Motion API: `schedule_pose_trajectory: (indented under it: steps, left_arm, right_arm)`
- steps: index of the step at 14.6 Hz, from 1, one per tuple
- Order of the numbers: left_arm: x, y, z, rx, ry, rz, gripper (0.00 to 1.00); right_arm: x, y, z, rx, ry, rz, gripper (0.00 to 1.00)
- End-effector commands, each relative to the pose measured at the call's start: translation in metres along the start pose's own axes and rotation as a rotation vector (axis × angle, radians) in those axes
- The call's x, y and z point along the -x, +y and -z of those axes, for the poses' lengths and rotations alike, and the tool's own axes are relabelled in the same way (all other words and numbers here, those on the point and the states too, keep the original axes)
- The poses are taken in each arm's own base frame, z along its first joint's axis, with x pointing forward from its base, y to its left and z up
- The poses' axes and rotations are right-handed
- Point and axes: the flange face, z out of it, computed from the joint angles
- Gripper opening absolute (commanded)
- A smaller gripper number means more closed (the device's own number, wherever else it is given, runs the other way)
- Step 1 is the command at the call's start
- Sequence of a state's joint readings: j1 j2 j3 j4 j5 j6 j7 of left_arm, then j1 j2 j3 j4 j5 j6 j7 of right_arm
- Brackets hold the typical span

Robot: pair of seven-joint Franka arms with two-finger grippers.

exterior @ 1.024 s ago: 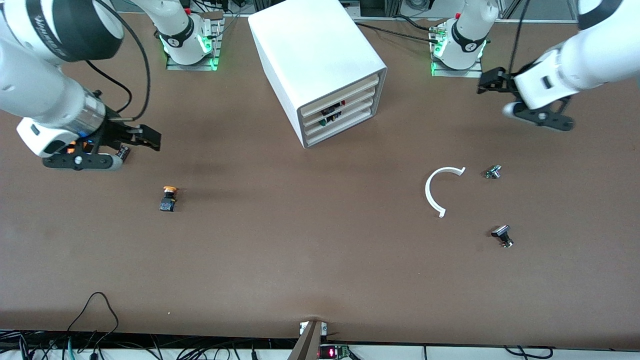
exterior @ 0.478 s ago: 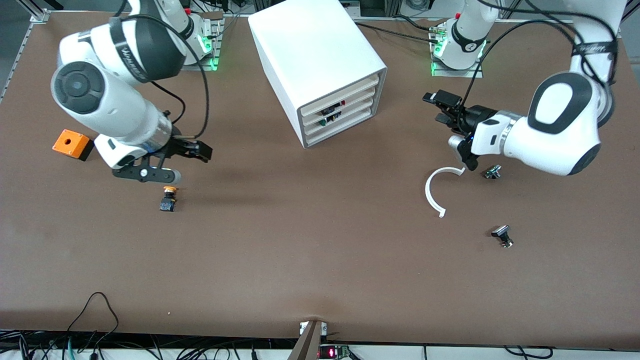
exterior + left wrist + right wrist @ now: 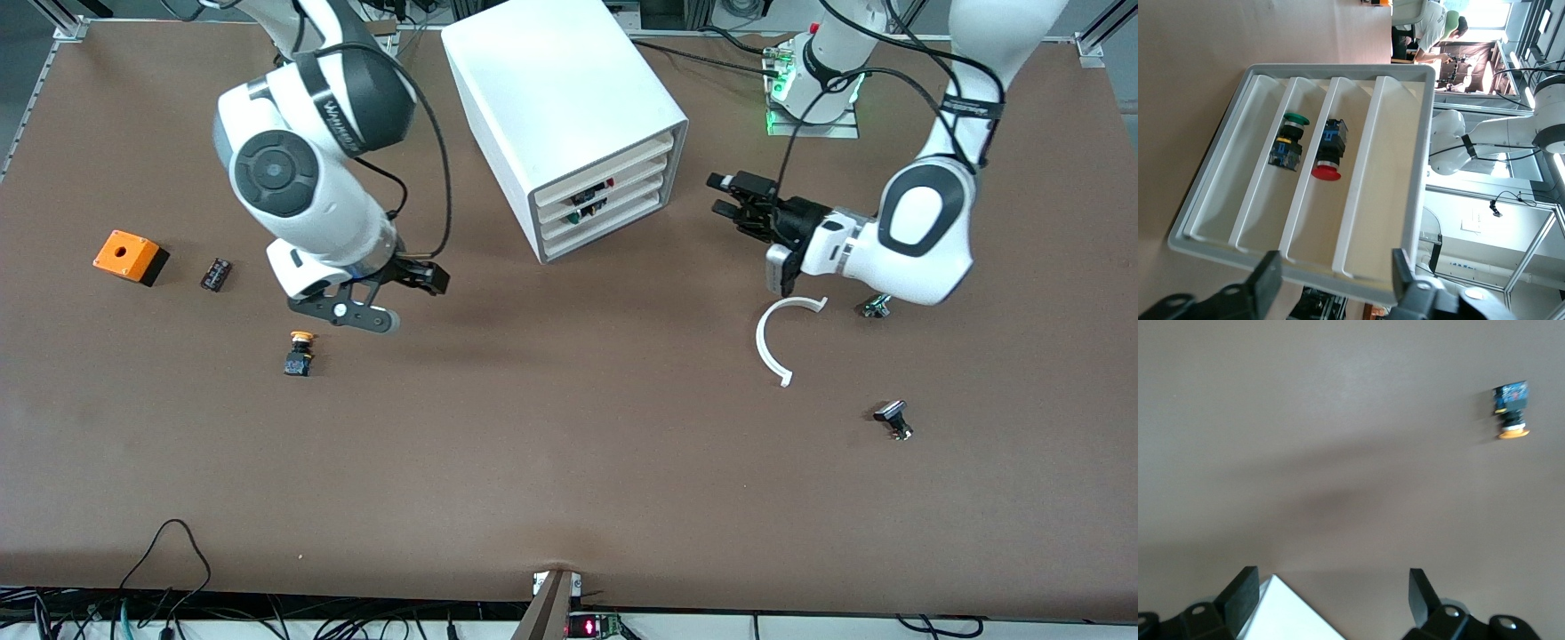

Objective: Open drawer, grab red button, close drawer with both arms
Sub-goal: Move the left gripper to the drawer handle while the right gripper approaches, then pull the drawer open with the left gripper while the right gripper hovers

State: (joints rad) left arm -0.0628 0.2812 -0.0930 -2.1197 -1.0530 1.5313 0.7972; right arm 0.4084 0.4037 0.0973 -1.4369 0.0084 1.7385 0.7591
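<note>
The white cabinet [image 3: 569, 89] stands between the arm bases, with four cream drawers all pushed in. The red-capped button [image 3: 604, 186] lies in the second drawer from the top [image 3: 635, 177], and a green-capped one [image 3: 576, 214] lies in the drawer below. The left wrist view shows the red button [image 3: 1327, 172] and the green one [image 3: 1295, 120]. My left gripper [image 3: 733, 197] [image 3: 1335, 273] is open and empty, in front of the drawers and apart from them. My right gripper [image 3: 425, 276] [image 3: 1330, 587] is open and empty over the table beside the cabinet.
An orange-yellow-capped button [image 3: 300, 353] [image 3: 1510, 410] lies near my right gripper. An orange box [image 3: 130, 256] and a small black part [image 3: 216, 274] lie at the right arm's end. A white arc [image 3: 772, 342] and two small parts [image 3: 877, 306] [image 3: 893, 418] lie at the left arm's end.
Both arms have swung in from the table's ends toward the cabinet. My left gripper now faces the drawer fronts. The right arm has uncovered the orange box.
</note>
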Motion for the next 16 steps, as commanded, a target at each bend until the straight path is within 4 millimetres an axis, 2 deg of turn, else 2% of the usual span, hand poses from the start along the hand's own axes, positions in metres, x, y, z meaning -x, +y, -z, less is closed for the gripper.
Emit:
schedule_pose_trajectory:
  steps: [1, 2, 3, 4, 6, 11, 16]
  left_arm:
    - [-0.003, 0.002, -0.03, 0.015, 0.001, -0.06, 0.57]
    - [-0.005, -0.002, -0.034, 0.016, 0.01, -0.059, 0.57]
    - [-0.007, -0.012, -0.045, 0.023, 0.002, -0.082, 0.53]
    - [-0.01, -0.025, -0.064, 0.052, -0.012, -0.128, 0.49]
    - [-0.009, -0.046, -0.078, 0.091, 0.034, -0.176, 0.48]
    - [-0.002, -0.052, -0.094, 0.116, 0.038, -0.162, 0.48]
    - [0.002, -0.062, -0.115, 0.066, 0.037, -0.137, 0.49]
  right_arm:
    - [0.006, -0.03, -0.003, -0.012, -0.003, -0.051, 0.99]
    - [0.009, -0.037, -0.005, -0.012, -0.002, -0.063, 0.99]
    - [0.013, -0.046, -0.007, -0.015, 0.002, -0.074, 0.99]
    - [0.017, -0.054, -0.01, -0.019, 0.006, -0.087, 0.99]
    - [0.026, -0.069, -0.016, -0.03, 0.017, -0.104, 0.99]
    - [0.051, -0.1, -0.032, -0.03, 0.022, -0.137, 0.99]
    - [0.073, -0.12, -0.033, -0.048, 0.032, -0.198, 0.99]
